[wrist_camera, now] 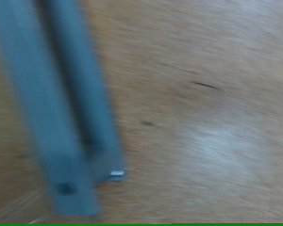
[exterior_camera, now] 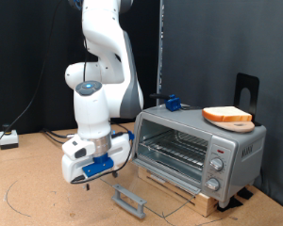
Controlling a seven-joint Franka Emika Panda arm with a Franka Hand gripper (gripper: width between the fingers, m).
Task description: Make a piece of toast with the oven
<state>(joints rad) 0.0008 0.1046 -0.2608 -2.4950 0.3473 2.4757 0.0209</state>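
Note:
The silver-grey oven point(exterior_camera: 234, 151) stands on a wooden board at the exterior view's right. Its glass door hangs open and down, with the grey handle point(exterior_camera: 129, 200) near the table. The wire rack point(exterior_camera: 174, 146) inside is bare. The piece of toast point(exterior_camera: 226, 115) lies on a round wooden plate point(exterior_camera: 238, 124) on top of the oven. The gripper point(exterior_camera: 88, 179) points down just above the table, to the left of the door handle and apart from it. No fingers show in the wrist view, which has only a blurred grey bar, the handle point(wrist_camera: 71, 104), over the wooden table.
A white box point(exterior_camera: 8, 139) and black cables lie at the exterior view's far left. A blue object point(exterior_camera: 172, 101) sits on top of the oven and a black stand point(exterior_camera: 247, 89) rises at its far right. A thin dark line curves on the table in front.

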